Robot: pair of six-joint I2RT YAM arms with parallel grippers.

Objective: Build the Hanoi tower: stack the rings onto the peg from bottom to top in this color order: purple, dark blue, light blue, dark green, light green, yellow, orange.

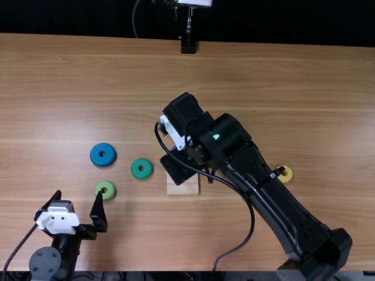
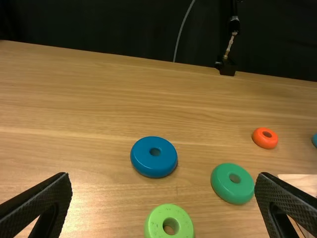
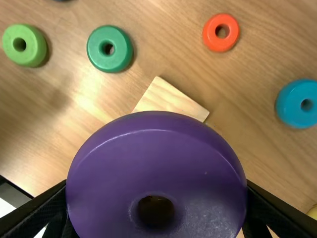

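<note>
My right claw [image 3: 156, 182] grips the purple plastic ring [image 3: 158, 161] near the pale, square wooden base [image 3: 169, 100]; my left claw [image 2: 164, 174] gapes empty. All seven await stacking.

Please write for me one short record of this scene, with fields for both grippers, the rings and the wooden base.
right gripper: right gripper, fingers closed on the purple ring
left gripper: left gripper, fingers open, nothing between them
rings left of base (top view): dark blue ring, dark green ring, light green ring
ring right of base (top view): yellow ring
other loose rings: orange ring, light blue ring
base: wooden base, partly covered by the right arm
peg: hidden, cannot tell
</note>
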